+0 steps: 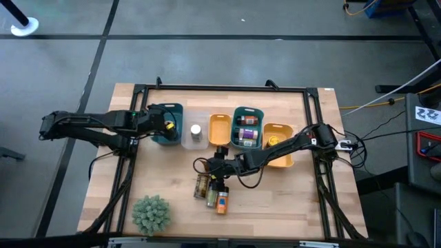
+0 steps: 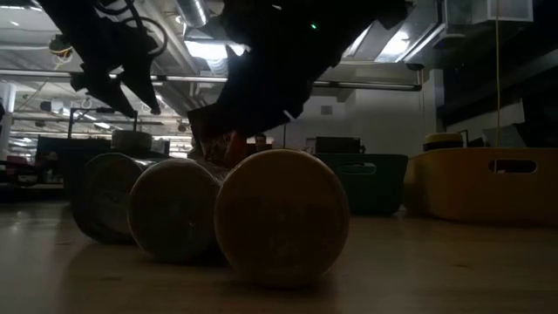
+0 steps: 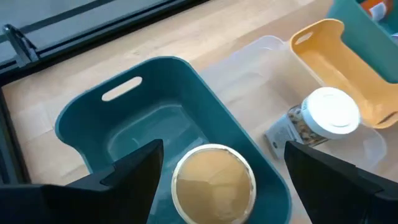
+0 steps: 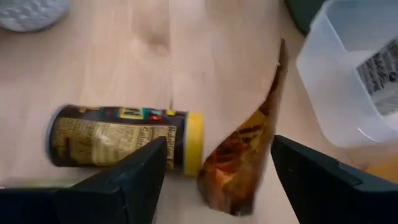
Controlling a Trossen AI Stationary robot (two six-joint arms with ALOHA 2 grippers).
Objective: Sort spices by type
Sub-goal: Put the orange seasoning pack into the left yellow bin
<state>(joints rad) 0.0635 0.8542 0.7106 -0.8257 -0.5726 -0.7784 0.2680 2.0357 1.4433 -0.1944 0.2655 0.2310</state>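
My left gripper (image 3: 224, 146) hangs open over the left teal tray (image 3: 93, 115), where a tan-lidded spice jar (image 3: 214, 180) stands upright below the gap between the fingers. My right gripper (image 4: 217, 140) is open above the table's middle. Its fingers stand on either side of a brown-orange packet (image 4: 245, 155) without touching it. The packet sits beside the yellow lid of a dark jar (image 4: 118, 137) lying on its side. Three jars (image 1: 212, 191) lie side by side near the front. A white-lidded jar (image 3: 323, 115) stands in the clear tray (image 3: 379, 146).
Behind the jars runs a row of trays: teal (image 1: 165, 122), clear (image 1: 195, 129), orange (image 1: 219, 129), teal with several jars (image 1: 247, 127), orange (image 1: 278, 145). A green bushy plant (image 1: 151, 213) stands at the near left. Bare wood lies at the near right.
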